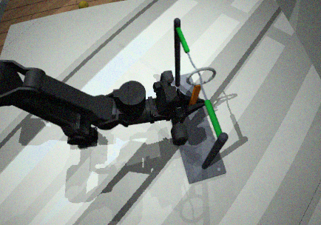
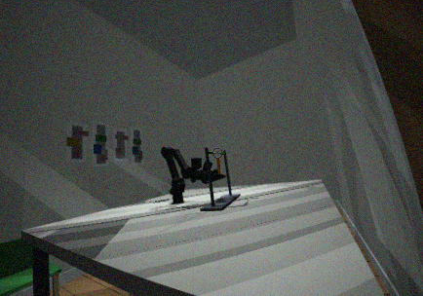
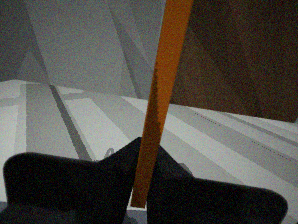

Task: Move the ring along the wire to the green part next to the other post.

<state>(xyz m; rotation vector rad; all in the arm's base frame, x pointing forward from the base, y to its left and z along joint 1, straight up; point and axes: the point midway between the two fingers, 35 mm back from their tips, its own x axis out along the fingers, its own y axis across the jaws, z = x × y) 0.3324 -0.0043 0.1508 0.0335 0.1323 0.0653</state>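
Note:
My gripper (image 1: 197, 103) (image 2: 220, 176) (image 3: 145, 143) is shut on the lower end of the orange handle (image 1: 194, 95) (image 2: 218, 166) (image 3: 167, 75). The handle stands up from the fingers, slightly tilted in the wrist view. The ring (image 1: 214, 74) is around the thin grey wire (image 1: 191, 60), between the two green parts, closer to the near green part (image 1: 213, 117) than to the far green part (image 1: 183, 39). The far post (image 1: 177, 54) and near post (image 1: 215, 151) hold the wire's ends. Whether the ring touches the wire cannot be told. The ring is outside the wrist view.
The posts stand on a dark base plate (image 1: 196, 175) (image 2: 213, 207) on the striped, shadowed table (image 1: 111, 206) (image 2: 273, 237). The arm reaches in from the left in the top view, over the base plate. The near finger lies close to the near green part in that view.

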